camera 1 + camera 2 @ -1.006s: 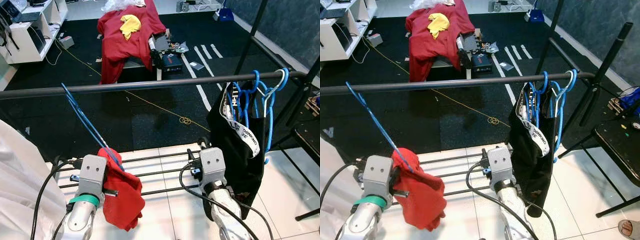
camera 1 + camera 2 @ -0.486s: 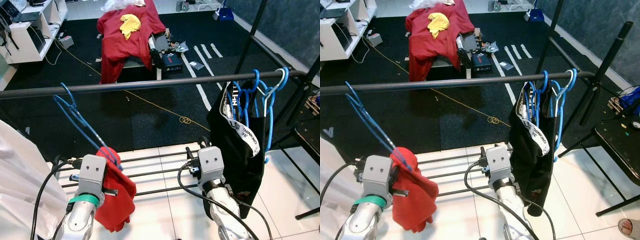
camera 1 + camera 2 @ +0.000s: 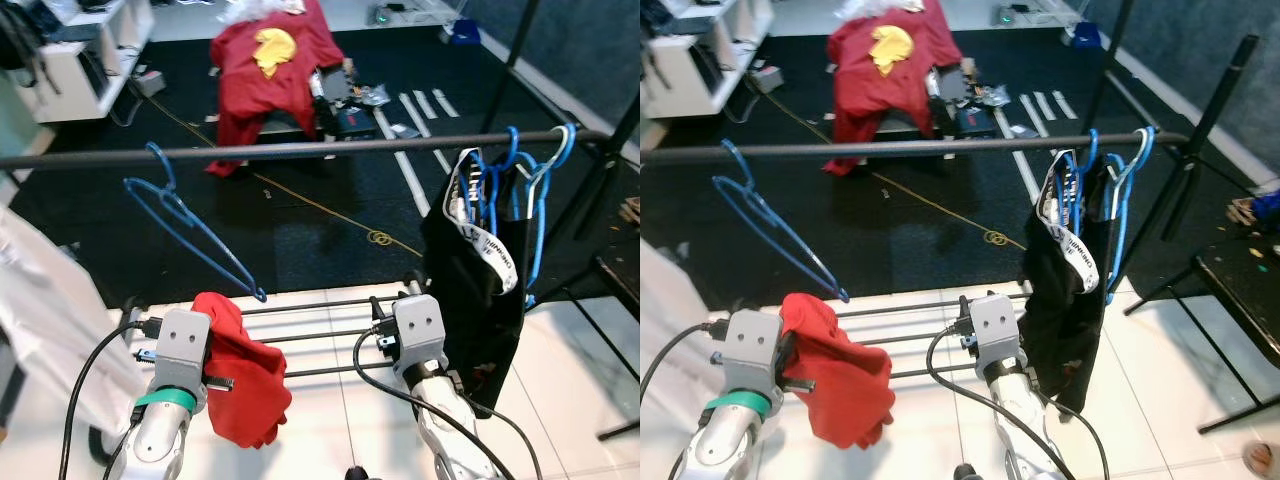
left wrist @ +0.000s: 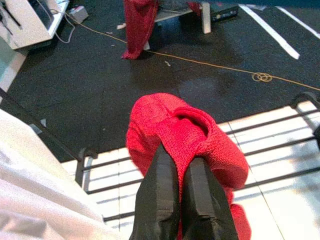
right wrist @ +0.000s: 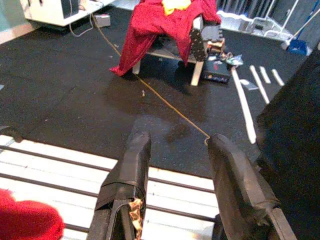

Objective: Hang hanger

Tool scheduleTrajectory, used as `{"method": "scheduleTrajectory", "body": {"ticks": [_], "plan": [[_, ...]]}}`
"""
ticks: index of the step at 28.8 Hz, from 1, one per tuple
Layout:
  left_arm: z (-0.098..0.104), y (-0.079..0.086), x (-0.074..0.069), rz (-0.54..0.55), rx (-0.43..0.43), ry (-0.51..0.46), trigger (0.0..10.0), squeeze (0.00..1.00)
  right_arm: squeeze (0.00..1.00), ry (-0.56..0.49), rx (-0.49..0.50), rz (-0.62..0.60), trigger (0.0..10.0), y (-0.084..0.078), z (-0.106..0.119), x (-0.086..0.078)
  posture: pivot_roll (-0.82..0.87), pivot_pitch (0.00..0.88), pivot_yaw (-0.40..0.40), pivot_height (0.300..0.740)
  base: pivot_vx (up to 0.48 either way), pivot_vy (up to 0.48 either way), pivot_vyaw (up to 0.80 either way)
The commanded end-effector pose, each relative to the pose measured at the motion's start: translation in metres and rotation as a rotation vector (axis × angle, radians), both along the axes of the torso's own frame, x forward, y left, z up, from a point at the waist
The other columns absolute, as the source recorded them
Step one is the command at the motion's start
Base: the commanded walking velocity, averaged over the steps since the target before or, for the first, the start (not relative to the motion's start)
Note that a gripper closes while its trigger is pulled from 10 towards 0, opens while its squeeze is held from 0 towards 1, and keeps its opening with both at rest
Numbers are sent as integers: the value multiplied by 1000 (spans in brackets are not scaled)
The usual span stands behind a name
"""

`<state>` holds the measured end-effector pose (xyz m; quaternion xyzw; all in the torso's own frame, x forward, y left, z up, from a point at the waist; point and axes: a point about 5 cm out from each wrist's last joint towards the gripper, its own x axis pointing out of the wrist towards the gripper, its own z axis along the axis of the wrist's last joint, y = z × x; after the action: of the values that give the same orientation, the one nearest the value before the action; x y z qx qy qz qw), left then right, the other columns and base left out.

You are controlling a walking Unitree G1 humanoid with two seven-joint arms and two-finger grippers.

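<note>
Blue hanger hooks the rail, so my left gripper, pinched tight on the red cloth, should lift gently while my right gripper gapes empty.

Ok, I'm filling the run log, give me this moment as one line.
blue hanger: hooked on rail | left hand: shut on red cloth | right hand: open, empty

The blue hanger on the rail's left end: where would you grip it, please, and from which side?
Probably the hanger's long lower bar, from below and the robot's side: its hook is over the rail, and the frame slants down toward the left gripper, already shut on red cloth.
</note>
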<state>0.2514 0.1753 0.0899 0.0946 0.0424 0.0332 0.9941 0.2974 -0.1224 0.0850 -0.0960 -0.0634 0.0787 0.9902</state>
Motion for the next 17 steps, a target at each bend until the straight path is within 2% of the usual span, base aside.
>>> {"method": "scheduleTrajectory", "body": {"ticks": [1,17], "plan": [[1,3,0,8,15,-8,10000,0,0,26,-3,-9,10000,-1,-9,-5,-42,79,67,740,-405,0,0],[2,4,1,8,14,-11,10000,0,0,29,9,-8,10000,0,-9,-3,-36,77,68,740,-372,0,0]]}}
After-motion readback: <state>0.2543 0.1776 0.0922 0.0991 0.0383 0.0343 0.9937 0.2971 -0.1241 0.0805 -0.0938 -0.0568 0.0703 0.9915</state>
